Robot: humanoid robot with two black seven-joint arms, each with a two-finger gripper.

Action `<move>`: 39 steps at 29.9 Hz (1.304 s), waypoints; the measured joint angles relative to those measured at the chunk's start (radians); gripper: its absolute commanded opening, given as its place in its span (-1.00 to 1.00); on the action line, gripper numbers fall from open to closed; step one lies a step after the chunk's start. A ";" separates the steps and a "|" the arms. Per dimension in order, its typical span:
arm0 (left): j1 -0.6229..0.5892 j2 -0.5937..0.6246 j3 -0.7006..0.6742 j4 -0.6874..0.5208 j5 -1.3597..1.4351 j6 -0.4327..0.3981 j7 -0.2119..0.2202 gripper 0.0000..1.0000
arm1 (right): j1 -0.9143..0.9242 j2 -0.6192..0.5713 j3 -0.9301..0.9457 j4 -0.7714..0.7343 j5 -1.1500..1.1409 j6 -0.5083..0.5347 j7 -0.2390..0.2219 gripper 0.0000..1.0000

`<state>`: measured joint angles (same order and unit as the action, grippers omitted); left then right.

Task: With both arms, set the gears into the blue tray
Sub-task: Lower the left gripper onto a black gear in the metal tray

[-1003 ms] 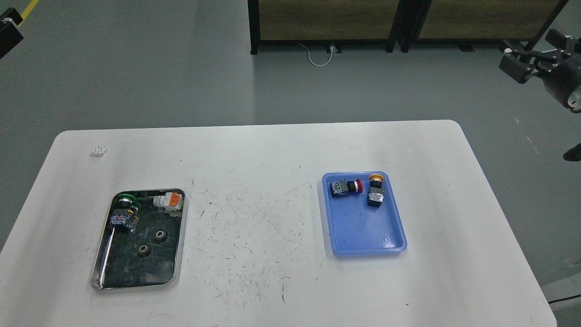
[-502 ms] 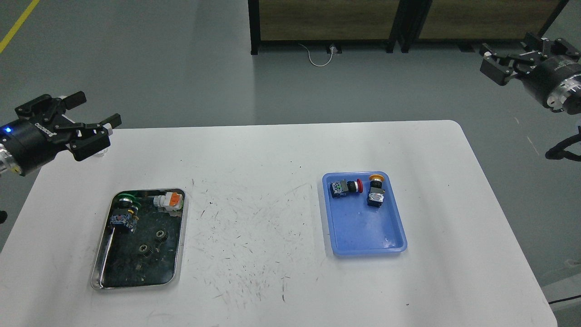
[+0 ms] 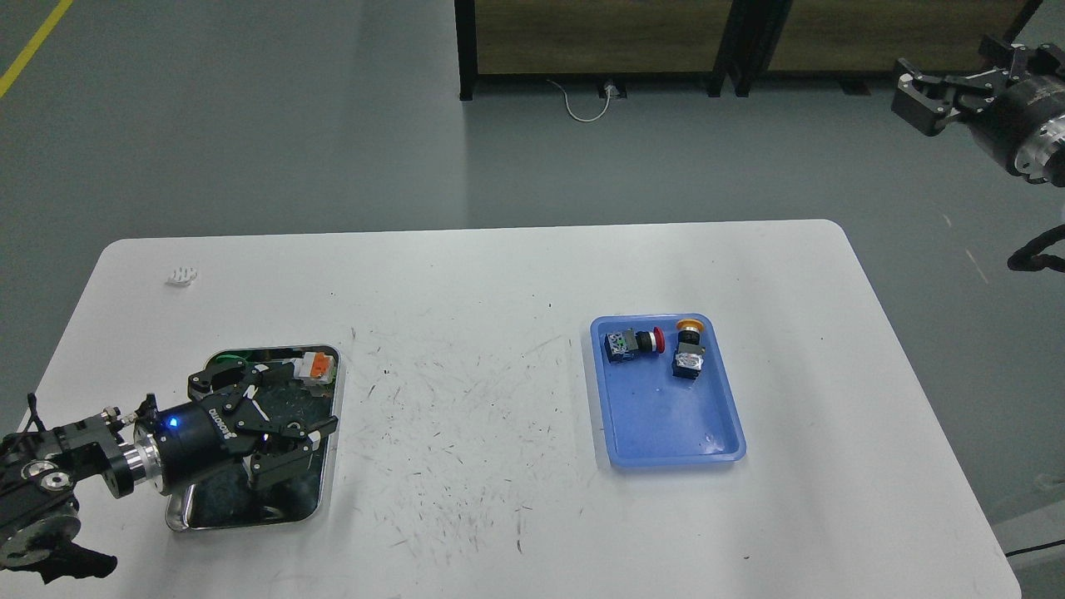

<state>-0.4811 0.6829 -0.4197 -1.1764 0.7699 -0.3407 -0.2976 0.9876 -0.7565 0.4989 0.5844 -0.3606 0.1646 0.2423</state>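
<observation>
The left gripper (image 3: 266, 420) hangs over the steel tray (image 3: 329, 466) at the near left of the white table (image 3: 466, 283), its fingers spread apart with nothing between them. Its black body and wrist cover most of the tray's dark bottom, so the gears cannot be seen; they may lie under the gripper, but the view does not show them. At the tray's far end, an orange-and-white switch (image 3: 314, 366) sits just beyond the upper finger, and a sliver of green (image 3: 223, 360) shows at the far left corner, too hidden to identify.

The blue tray (image 3: 666, 416) lies well apart on the right half of the table. It holds two push-button switches at its far end: one with a red cap (image 3: 634, 342) lying on its side, and just to its right one with a yellow cap (image 3: 688, 348) pointing away. The near part of the tray is bare blue plastic. The scuffed tabletop separates the two trays.

A small white piece (image 3: 181, 275) rests near the table's far left corner.

The right gripper (image 3: 944, 96) is raised off the table at the far right, above the grey floor, its fingers apart and holding nothing. Behind it stands a dark-framed wooden cabinet (image 3: 599, 33) with a white cable (image 3: 582, 104) on the floor.
</observation>
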 measured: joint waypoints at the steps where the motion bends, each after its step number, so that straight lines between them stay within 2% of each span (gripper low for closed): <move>1: 0.003 -0.007 0.009 0.006 0.000 0.012 0.000 0.92 | 0.000 0.000 0.000 0.000 0.000 0.000 0.000 1.00; 5: 0.006 -0.037 0.054 0.042 0.000 0.040 -0.006 0.96 | 0.000 0.000 -0.002 -0.001 -0.003 -0.001 0.000 1.00; 12: 0.014 -0.049 0.075 0.105 -0.006 0.064 -0.041 0.90 | -0.004 0.002 -0.003 -0.002 -0.006 -0.005 0.000 1.00; 23: 0.038 -0.042 0.093 0.165 -0.008 0.094 -0.044 0.87 | -0.006 0.003 -0.003 -0.002 -0.006 -0.005 0.000 1.00; 29: 0.050 -0.052 0.099 0.189 -0.008 0.123 -0.045 0.76 | -0.009 0.003 -0.004 -0.002 -0.007 -0.005 0.000 1.00; 39: 0.052 -0.057 0.101 0.196 -0.013 0.126 -0.045 0.43 | -0.012 0.003 -0.003 -0.002 -0.016 -0.005 0.002 1.00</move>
<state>-0.4291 0.6259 -0.3191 -0.9802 0.7567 -0.2149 -0.3422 0.9758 -0.7531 0.4955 0.5829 -0.3768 0.1595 0.2439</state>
